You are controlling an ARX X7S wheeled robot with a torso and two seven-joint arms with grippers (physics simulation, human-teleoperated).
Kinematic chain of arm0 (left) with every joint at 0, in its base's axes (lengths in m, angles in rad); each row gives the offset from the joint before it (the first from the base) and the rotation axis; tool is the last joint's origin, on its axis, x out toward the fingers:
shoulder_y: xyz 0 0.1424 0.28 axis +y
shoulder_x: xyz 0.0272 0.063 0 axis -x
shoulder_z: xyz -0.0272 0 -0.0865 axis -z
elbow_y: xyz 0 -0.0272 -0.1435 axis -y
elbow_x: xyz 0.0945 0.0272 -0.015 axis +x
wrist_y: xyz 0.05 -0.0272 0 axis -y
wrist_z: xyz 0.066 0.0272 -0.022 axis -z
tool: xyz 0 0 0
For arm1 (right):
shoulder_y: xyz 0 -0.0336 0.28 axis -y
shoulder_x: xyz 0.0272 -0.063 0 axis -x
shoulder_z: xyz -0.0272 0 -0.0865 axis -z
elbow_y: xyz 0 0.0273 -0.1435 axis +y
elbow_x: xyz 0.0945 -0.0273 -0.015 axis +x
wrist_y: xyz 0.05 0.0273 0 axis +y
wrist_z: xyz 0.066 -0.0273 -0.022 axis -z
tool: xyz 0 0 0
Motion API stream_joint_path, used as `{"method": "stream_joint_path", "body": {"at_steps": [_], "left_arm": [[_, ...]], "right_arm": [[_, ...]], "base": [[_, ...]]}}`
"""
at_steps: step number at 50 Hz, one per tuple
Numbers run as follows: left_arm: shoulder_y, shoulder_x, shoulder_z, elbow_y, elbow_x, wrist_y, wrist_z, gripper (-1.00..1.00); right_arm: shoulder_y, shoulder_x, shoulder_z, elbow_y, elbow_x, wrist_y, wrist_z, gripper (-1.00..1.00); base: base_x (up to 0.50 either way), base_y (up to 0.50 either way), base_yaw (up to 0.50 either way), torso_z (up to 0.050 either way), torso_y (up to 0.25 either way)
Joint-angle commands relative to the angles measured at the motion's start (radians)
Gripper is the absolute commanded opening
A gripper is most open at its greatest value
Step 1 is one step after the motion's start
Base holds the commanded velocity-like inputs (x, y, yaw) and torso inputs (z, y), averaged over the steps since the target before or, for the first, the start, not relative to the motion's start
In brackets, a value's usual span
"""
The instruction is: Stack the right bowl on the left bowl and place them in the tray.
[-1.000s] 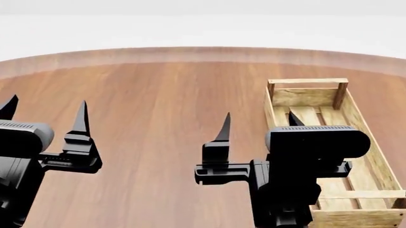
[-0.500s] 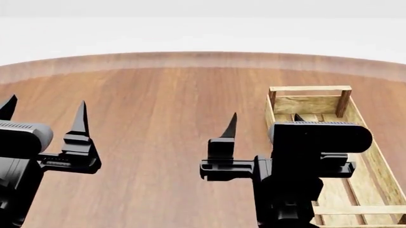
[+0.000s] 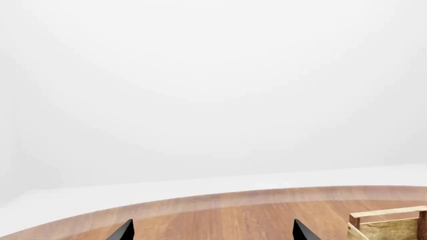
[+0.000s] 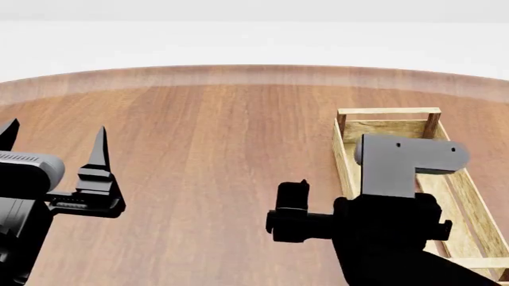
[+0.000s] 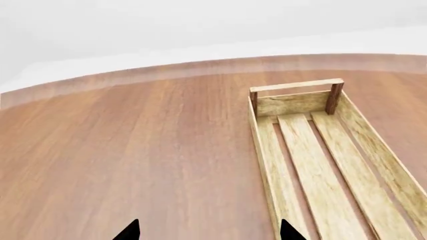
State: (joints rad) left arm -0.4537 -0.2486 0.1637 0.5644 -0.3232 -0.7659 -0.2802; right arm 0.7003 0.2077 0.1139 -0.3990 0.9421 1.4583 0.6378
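Note:
No bowl shows in any view. The light-wood tray (image 4: 388,128) lies empty on the table at the right, its long side running away from me. It also shows in the right wrist view (image 5: 293,103), and a corner of it in the left wrist view (image 3: 387,226). My right gripper (image 4: 322,199) is open and empty, tipped down over the table just left of the tray; its tips show apart in the right wrist view (image 5: 208,232). My left gripper (image 4: 54,134) is open and empty at the far left, and its tips show wide apart in the left wrist view (image 3: 213,232).
The round brown wooden table (image 4: 207,149) ends in a curved far edge against a plain white background. The right arm's wrist body (image 4: 397,173) hides part of the tray's near half.
My right gripper has tipped forward and down, so its fingers no longer stand upright in the head view. The head view shifted slightly. The left gripper has stayed in place.

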Motion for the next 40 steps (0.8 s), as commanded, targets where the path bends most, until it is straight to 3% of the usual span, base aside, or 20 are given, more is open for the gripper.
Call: {"method": "stream_joint_path", "body": {"at_steps": [1,9,24,40], "left_arm": [[0.001,-0.005,0.000,-0.003,-0.004,0.005,-0.005,1.00],[0.003,-0.009,-0.001,-0.010,-0.007,0.009,-0.008,1.00],[-0.005,-0.017,0.004,0.000,-0.010,-0.002,-0.019,1.00],[-0.007,-0.022,0.012,0.004,-0.012,-0.001,-0.027,1.00]], "right_arm": [[0.037,0.099,0.011,0.132,0.453,0.097,0.345,1.00],[0.019,0.160,-0.046,0.190,0.632,0.092,0.500,1.00],[-0.032,0.232,-0.130,0.206,0.800,0.046,0.618,1.00],[-0.095,0.258,-0.164,0.216,0.752,0.012,0.545,1.00]], "base": [[0.00,0.00,0.00,0.000,0.000],[0.00,0.00,0.00,0.000,0.000],[0.00,0.00,0.00,0.000,0.000],[0.00,0.00,0.00,0.000,0.000]]}}
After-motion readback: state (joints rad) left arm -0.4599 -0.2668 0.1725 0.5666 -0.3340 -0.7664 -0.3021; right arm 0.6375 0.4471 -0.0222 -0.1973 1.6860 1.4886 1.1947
